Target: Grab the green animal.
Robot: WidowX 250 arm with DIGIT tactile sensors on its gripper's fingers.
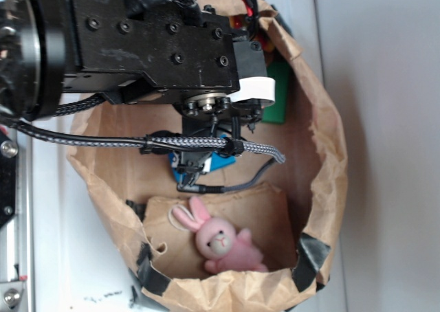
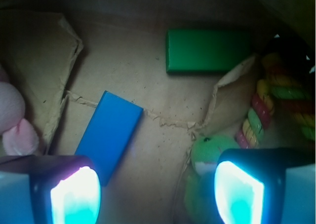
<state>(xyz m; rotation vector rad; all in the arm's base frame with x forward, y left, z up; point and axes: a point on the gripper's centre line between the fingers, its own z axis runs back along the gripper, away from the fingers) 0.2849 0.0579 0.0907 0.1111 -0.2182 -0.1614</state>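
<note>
The black arm (image 1: pixel 144 44) is seen reaching from the upper left over a brown paper bag (image 1: pixel 323 154), its wrist bent down into the bag's opening, with a braided cable (image 1: pixel 206 145) draped across below it. The jaws are held wide apart; in the wrist view their two glowing pads (image 2: pixel 74 197) are seen at the lower left and lower right corners with open floor between them, and nothing is gripped.

The green animal (image 2: pixel 210 152) is found in the wrist view at the lower right, partly covered by the right-hand pad, so that only a fuzzy lime-green head and what may be a whitish patch can be made out. It lies at the inner edge of that pad rather than centred between the jaws.

A blue block (image 2: pixel 108 134) lies tilted just above the left pad. A flat green block (image 2: pixel 207 51) rests farther off at the top. A multicoloured twisted rope toy (image 2: pixel 261 110) is pressed against the bag wall at the right, just beside the animal. A torn cardboard flap (image 2: pixel 232 98) stands up between the animal and the green block. The pink plush bunny (image 1: pixel 220 238) lies near the bag's lower rim, well apart from the animal.
</note>
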